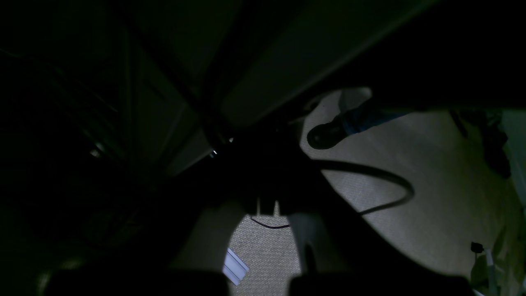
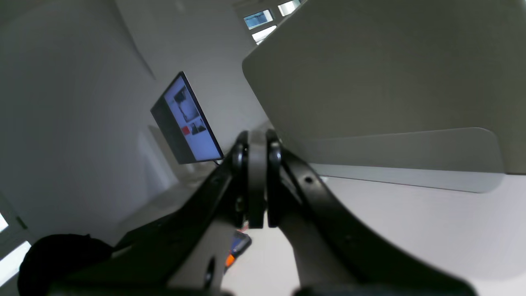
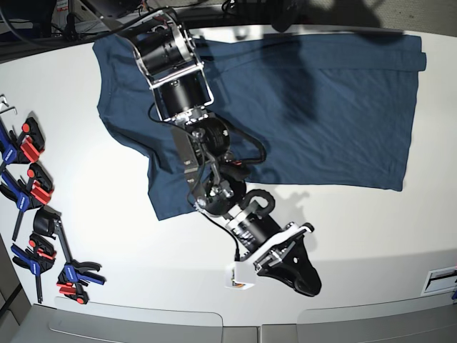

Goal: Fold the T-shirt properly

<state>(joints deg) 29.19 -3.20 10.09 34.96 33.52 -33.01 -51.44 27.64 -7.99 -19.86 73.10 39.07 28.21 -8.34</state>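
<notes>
- T-shirt [image 3: 328,107]: plain dark navy, short sleeves, no print, easily the biggest soft thing on the white table
- lying flat and spread out across the far half, sideways, w/ a few soft creases
- one sleeve pokes toward the near-left
- far edge runs right along the table's far rim, partly in shadow

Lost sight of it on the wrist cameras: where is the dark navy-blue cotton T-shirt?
Base view: the dark navy-blue cotton T-shirt lies spread across the white table's far half, partly under the arm.
</notes>
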